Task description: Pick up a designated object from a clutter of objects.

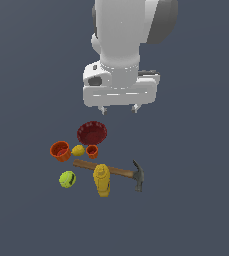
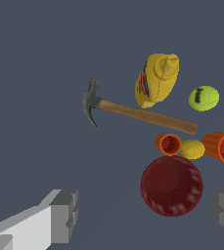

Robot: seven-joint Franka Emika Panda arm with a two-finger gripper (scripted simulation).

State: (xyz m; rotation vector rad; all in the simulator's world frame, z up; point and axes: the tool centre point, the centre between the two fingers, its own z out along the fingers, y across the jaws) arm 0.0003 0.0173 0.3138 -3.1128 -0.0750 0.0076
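The hand (image 1: 119,108) hangs high above the clutter, its 2 fingers (image 2: 59,217) spread wide with nothing between them, so it is open and empty. In the wrist view the fingers frame the dark red bowl (image 2: 172,185), which sits roughly under the hand.

The tennis ball (image 1: 67,179), yellow-green with a dark curved seam mark, lies on the grey bench (image 1: 196,210) at the exterior view's left edge of the group, well clear of the hand. It stands apart from its neighbours: the larger orange cup (image 1: 60,150) is near it on the side toward the arm, and the yellow mustard bottle (image 1: 102,180) is to the exterior view's right of it.

Between the 2 cups sits the lemon (image 1: 78,150), just beside the smaller orange cup (image 1: 92,151). The hammer (image 1: 113,171) lies flat with its wooden handle running past the bottle, which appears to rest against or over the handle; the dark metal head points to the exterior view's right.
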